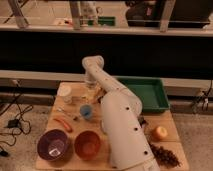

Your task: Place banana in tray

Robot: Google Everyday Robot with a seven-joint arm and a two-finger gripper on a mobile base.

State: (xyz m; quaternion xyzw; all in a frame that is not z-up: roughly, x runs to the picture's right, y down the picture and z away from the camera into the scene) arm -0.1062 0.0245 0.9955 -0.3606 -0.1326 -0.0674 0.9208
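My white arm rises from the bottom of the camera view, bends at the back of the wooden table and points down. Its gripper point(90, 87) hangs open just above the table's back middle. The banana point(98, 95), small and pale yellow, lies right beside and below the gripper, partly hidden by the arm. Nothing shows between the fingers. The dark-green tray point(148, 94) sits at the back right, to the right of the arm, with nothing visible in it.
A blue cup point(86, 111) stands in front of the gripper and a white cup point(65, 93) to its left. An orange-red carrot-like piece point(63, 123), a purple bowl point(53, 146) and an orange bowl point(88, 145) lie front left. An orange fruit point(160, 132) and a dark cluster point(165, 155) lie front right.
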